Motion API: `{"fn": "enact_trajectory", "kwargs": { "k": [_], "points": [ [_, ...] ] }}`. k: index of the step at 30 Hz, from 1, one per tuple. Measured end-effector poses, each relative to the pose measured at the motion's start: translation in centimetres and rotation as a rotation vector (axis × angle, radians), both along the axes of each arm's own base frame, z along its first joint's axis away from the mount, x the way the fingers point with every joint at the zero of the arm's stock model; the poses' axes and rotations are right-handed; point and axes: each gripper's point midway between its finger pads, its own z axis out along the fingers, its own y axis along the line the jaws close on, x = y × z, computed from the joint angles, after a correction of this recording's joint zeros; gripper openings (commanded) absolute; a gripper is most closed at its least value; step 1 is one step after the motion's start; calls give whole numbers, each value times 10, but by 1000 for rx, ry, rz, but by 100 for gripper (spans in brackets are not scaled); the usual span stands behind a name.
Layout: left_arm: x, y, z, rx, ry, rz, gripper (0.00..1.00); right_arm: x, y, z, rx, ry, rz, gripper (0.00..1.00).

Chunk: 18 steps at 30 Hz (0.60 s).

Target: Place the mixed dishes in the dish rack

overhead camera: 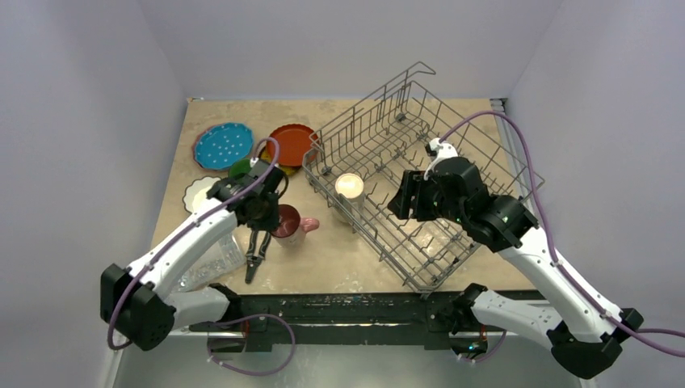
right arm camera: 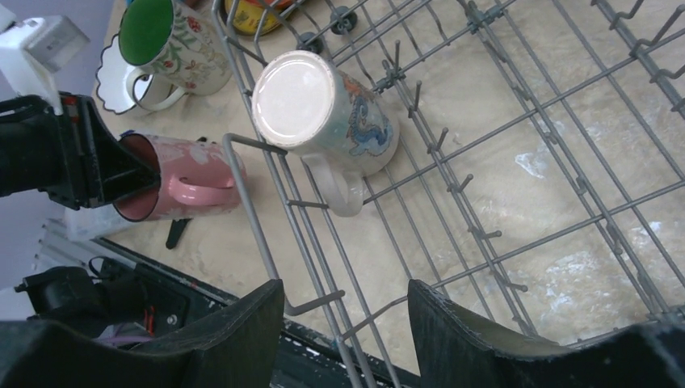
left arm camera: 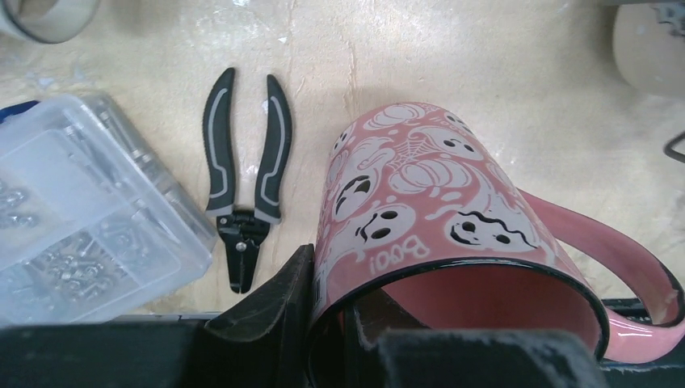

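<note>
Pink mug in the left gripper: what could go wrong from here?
The left gripper pinches the pink mug by its rim wall only, one finger inside, so it may pivot or slip. Its handle juts toward the dish rack and could snag the side wires on the way in.

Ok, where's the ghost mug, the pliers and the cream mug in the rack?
ghost mug [left arm camera: 420, 202]: left wrist view, on its patterned side.
pliers [left arm camera: 240, 233]: left wrist view, on the pivot below the handles.
cream mug [right arm camera: 295, 99]: right wrist view, on its pale round bottom.
</note>
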Motion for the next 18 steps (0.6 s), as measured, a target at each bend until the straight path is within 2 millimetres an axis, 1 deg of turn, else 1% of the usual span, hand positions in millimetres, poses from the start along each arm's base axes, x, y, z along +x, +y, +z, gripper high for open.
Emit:
{"fn": "enact_trajectory", "kwargs": {
  "k": [3,4,7,10,11,14,16,18],
  "points": [
    [-7,5,24,-32,-61,9,0,-3,5,2,13,27,16,58],
    [-9,7,36,-49,-95,10,0,-3,7,1,13,36,20,58],
    [-12,10,80,-122,-239,9,0,-4,17,-2,25,77,52,58],
    [-16,15,128,-196,-407,-4,0,-3,33,-2,47,126,94,58],
    [-17,17,140,-216,-453,-8,0,-3,38,0,57,143,109,58],
    [-19,20,182,-279,-607,-17,0,1,57,13,102,169,155,61],
    [-19,23,204,-304,-691,-18,0,4,69,30,150,167,181,66],
    [-16,24,221,-319,-752,-19,0,5,83,50,222,165,210,74]
  ]
}}
